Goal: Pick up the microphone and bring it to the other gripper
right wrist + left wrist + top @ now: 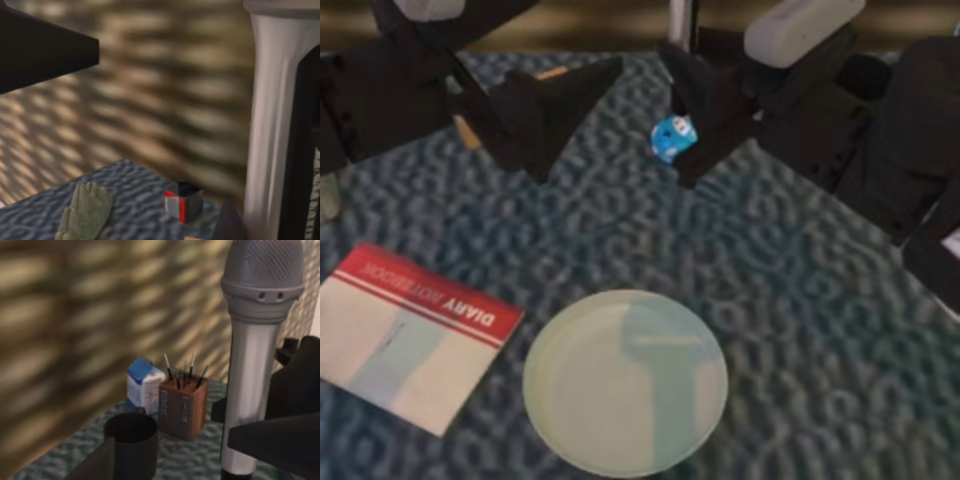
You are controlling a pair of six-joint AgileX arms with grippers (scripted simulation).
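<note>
The microphone (252, 385) stands upright, with a grey mesh head, a silvery shaft and a black lower end. In the top view only its shaft (678, 22) shows, at the far edge. My right gripper (692, 105), on the arm with the rounded grey-white housing, is shut on the microphone, whose shaft (270, 130) lies against a black finger (306, 150). My left gripper (580, 120) is open just left of it, its wedge fingers spread wide. One right finger reaches across the front of the shaft.
A blue toy car (672, 138) lies under the right gripper. A pale plate (625, 380) and a red diary notebook (415, 335) lie near the front. A black mug (131, 440), pen holder (182, 407) and milk carton (142, 385) stand behind.
</note>
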